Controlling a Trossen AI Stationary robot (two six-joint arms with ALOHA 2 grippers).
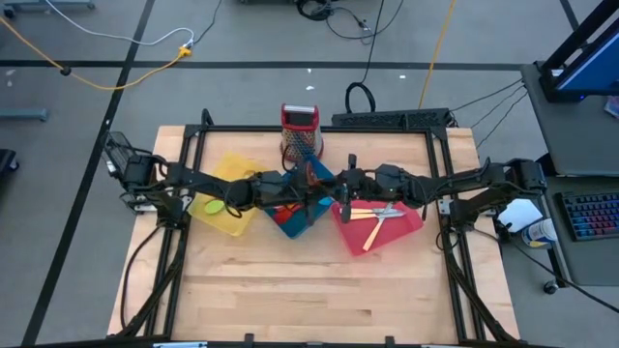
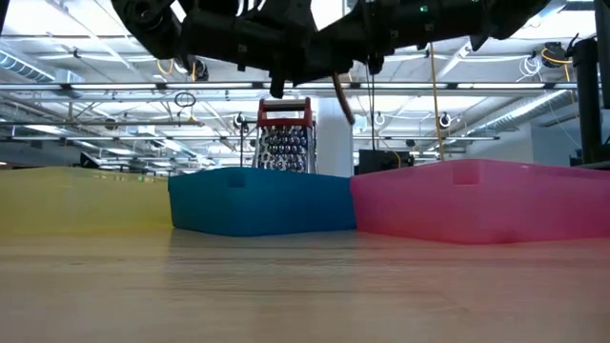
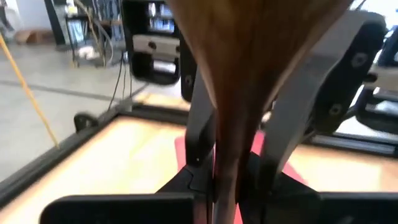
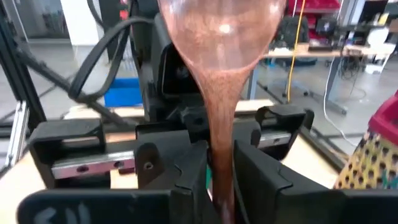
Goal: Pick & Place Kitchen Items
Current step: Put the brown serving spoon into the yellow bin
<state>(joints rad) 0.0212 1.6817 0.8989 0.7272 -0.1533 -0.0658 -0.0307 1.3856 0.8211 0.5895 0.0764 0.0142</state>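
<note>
Both wrist views show what the overhead view hides: one wooden spoon (image 4: 219, 93) held in the air between the two arms, above the blue tray (image 2: 262, 202). The left gripper (image 3: 236, 168) has its fingers narrowed on the spoon, and the right gripper (image 4: 219, 171) also has its fingers against the handle. From above, the meeting point is a dark tangle and the spoon is hard to make out.

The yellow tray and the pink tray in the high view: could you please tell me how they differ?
The yellow tray lies left, below the left arm, holding a green utensil. The pink tray lies right, below the right arm, holding metal cutlery with light wood-coloured handles. Both sit askew beside the teal tray.
</note>
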